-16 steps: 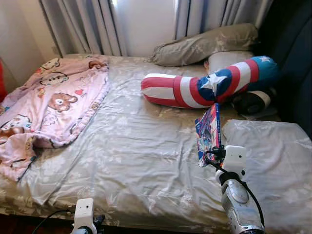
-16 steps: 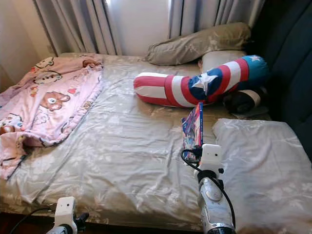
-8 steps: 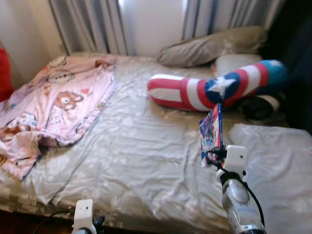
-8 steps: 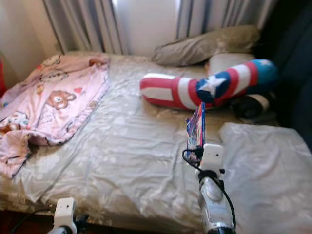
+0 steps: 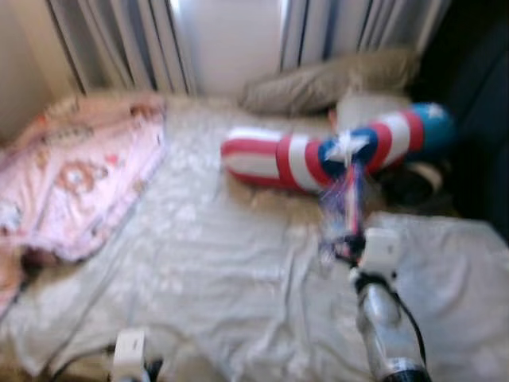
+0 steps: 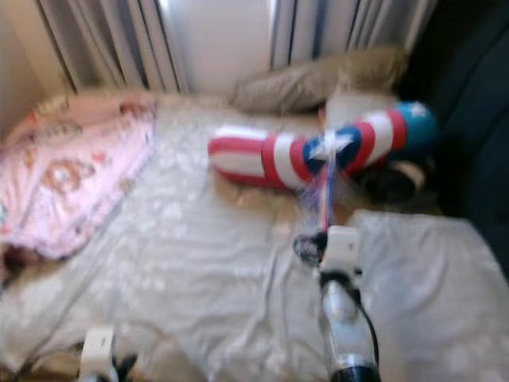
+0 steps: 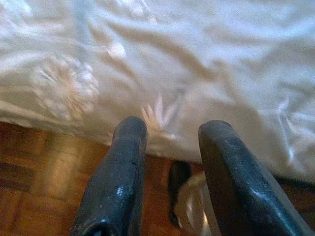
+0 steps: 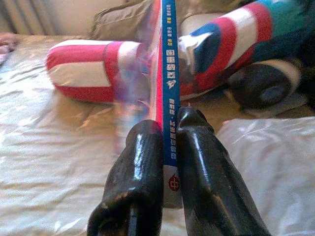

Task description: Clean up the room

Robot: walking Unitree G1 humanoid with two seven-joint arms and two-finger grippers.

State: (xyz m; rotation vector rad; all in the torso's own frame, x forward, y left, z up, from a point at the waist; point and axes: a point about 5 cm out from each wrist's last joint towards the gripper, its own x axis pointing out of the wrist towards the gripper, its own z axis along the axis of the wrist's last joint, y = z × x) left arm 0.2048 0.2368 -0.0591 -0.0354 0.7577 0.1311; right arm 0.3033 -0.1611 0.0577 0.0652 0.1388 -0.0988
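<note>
My right gripper (image 8: 169, 130) is shut on a thin colourful book (image 8: 167, 73), holding it upright on its edge above the bed (image 5: 215, 263). In the eye views the book (image 5: 347, 203) stands blurred just ahead of my right wrist, in front of a long red, white and blue star bolster (image 5: 334, 151). My left gripper (image 7: 167, 142) is open and holds nothing, low at the near edge of the bed, over the hanging sheet and the wooden floor (image 7: 34, 191).
A pink cartoon blanket (image 5: 71, 175) lies crumpled on the bed's left side. Grey pillows (image 5: 326, 79) sit at the head under the curtains (image 5: 223, 40). A pale pillow (image 5: 453, 270) lies at the right, with a dark round object (image 8: 268, 81) behind it.
The whole view has shifted and blurred, so the camera is moving. The book stays held upright in my right gripper, now nearer the striped bolster.
</note>
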